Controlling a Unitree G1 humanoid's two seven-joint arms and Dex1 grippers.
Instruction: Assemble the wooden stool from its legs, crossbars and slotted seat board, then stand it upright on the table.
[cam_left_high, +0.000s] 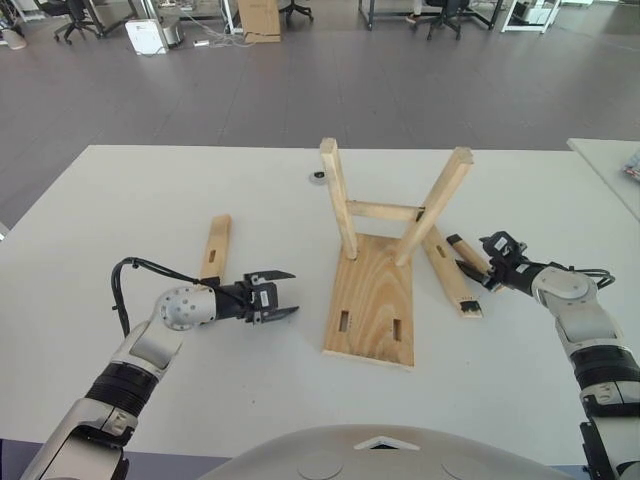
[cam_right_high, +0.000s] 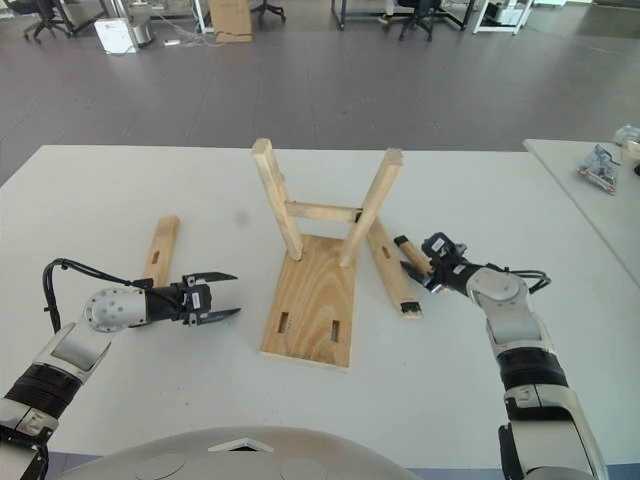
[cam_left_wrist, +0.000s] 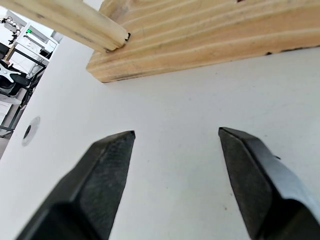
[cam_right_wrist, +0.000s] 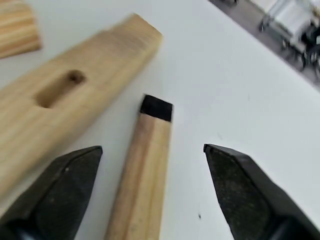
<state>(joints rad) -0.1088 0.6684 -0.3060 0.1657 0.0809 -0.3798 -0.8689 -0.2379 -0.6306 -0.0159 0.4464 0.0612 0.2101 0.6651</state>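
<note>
So far: the seat board (cam_left_high: 370, 300) lies flat on the surface (cam_left_high: 150, 200). Two legs (cam_left_high: 337, 195) stand plugged into its far end, tied by a crossbar (cam_left_high: 383, 210). The two slots at the near end are unfilled.
Loose parts: one spare leg (cam_left_high: 214, 248) lies left of the board, well apart from it. Another loose leg (cam_left_high: 447, 268) lies just beside the board's right edge, with a short dark-tipped crossbar (cam_right_wrist: 142, 170) next to it.
Left end effector (cam_left_high: 285, 293): fingers apart, holding nothing, low over the surface near the board's left edge.
Right end effector (cam_right_wrist: 152, 149): fingers apart, one on each side of the short crossbar, not clamped on it.
Likely step: picking up the short crossbar.
Risk, wrong grasp: that crossbar lies close to the loose leg, so a closing finger could catch or shove the leg.
Risk, slip: the thin bar may roll or pivot if pinched near its end.
Risk, knock: either arm brushing the standing legs could loosen their joints or slide the unheld board.
</note>
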